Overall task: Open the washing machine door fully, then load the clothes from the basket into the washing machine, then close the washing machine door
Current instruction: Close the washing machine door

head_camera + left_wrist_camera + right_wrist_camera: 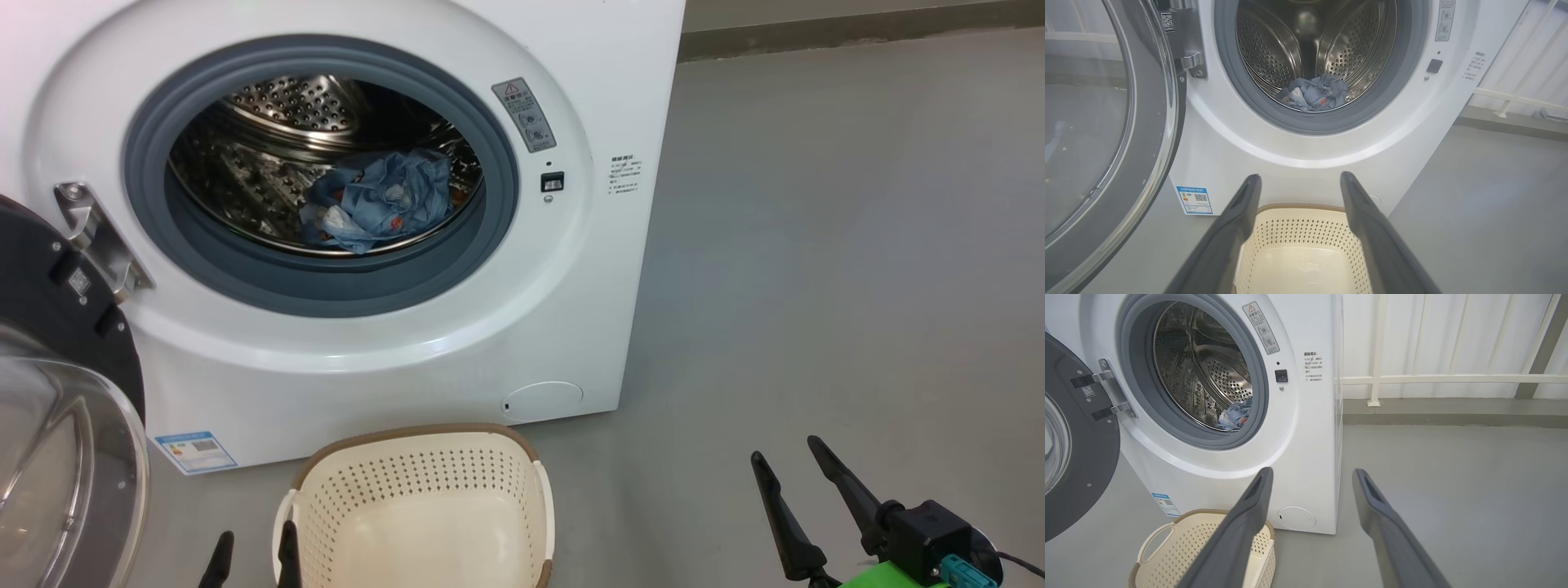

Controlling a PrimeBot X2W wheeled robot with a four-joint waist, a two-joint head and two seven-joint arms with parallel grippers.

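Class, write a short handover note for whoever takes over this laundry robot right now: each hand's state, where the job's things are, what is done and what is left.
Both open and empty: left hand by the basket, right hand above the floor to its right.
The washing machine door is swung wide open on the left. The clothes lie inside the washing machine. The basket is empty and stands in front of it.
Done: door opened, clothes loaded.
Left: close the door.

A grey floor (816,245) runs to a white railing (1453,378) before a pale ribbed wall (1433,335).
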